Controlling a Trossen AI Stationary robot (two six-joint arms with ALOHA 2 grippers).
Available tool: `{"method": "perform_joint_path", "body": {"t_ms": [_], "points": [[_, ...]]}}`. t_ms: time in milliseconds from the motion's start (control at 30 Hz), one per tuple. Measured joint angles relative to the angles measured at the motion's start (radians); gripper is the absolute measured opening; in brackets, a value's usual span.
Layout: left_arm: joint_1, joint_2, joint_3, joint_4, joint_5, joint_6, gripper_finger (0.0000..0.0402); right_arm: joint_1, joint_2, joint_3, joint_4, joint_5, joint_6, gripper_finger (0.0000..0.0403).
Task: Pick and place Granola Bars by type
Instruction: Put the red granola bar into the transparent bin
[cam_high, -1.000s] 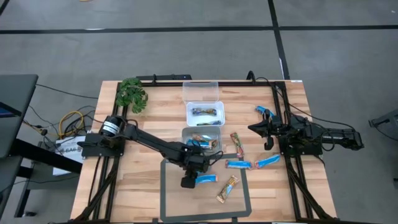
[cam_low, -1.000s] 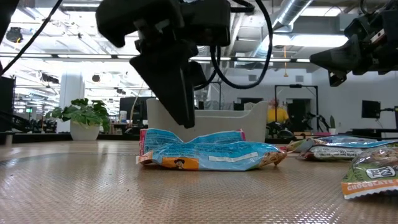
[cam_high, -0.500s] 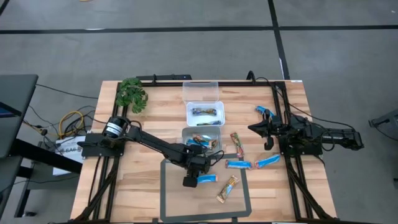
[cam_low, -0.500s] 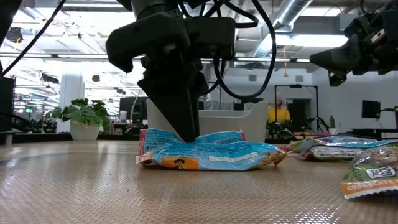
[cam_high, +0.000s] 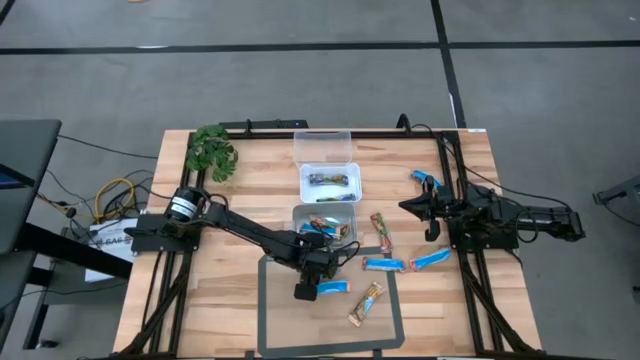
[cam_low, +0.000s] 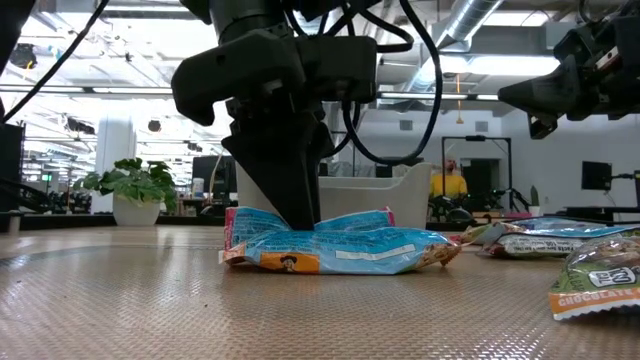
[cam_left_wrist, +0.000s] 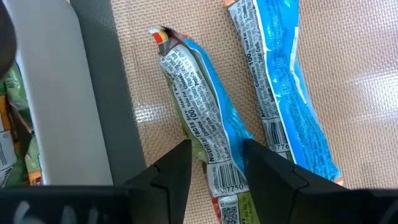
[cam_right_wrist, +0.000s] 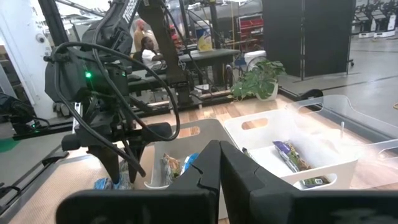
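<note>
Left arm down on a blue bar at the front middle of the worktop, right arm parked at the right edge.

The wooden worktop (cam_high: 240, 175) carries a grey mat (cam_high: 275, 325) at its front edge, two bins in a row running from the back edge toward the middle (cam_high: 322, 146), and a green plant (cam_high: 211, 152) at the back left corner. The left gripper (cam_high: 307, 291) stands on the mat with its fingers (cam_left_wrist: 174, 171) set narrowly apart astride one end of a blue granola bar (cam_left_wrist: 205, 118); whether they press it cannot be told. A second blue bar (cam_left_wrist: 283, 87) lies just beside it. More granola bars (cam_high: 405, 263) lie scattered between the mat and the right edge, others sit in the bins. The right gripper (cam_high: 408, 206) hangs closed and empty near the right edge.
</note>
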Motion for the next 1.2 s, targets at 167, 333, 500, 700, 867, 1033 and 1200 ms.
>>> {"method": "perform_joint_path", "body": {"t_ms": [167,333,500,700,867,1033,1200], "points": [[0.0,0.0,0.0,0.0,0.015,0.0,0.0138,0.0,0.0,0.0,0.0,0.0,0.0,0.0],[-0.002,0.0,0.0,0.0,0.025,0.0,0.0138,0.0,0.0,0.0,-0.001,0.0,0.0,0.0],[-0.002,0.0,0.0,0.0,0.024,0.0,0.0138,0.0,0.0,0.0,-0.001,0.0,0.0,0.0],[-0.002,0.02,0.0,0.01,0.024,0.0,0.0138,0.0,0.0,0.0,-0.001,0.0,0.0,0.0],[-0.002,0.035,0.019,0.007,0.018,0.016,0.0138,0.0,-0.002,0.0,0.0,0.0,0.0,0.0],[-0.002,0.035,0.048,-0.01,0.012,0.021,0.0137,0.0,-0.001,0.0,-0.001,0.0,0.0,0.0],[-0.002,0.035,0.049,-0.02,0.009,0.022,0.0111,0.0,-0.001,0.0,0.0,0.0,0.0,0.0]]}}
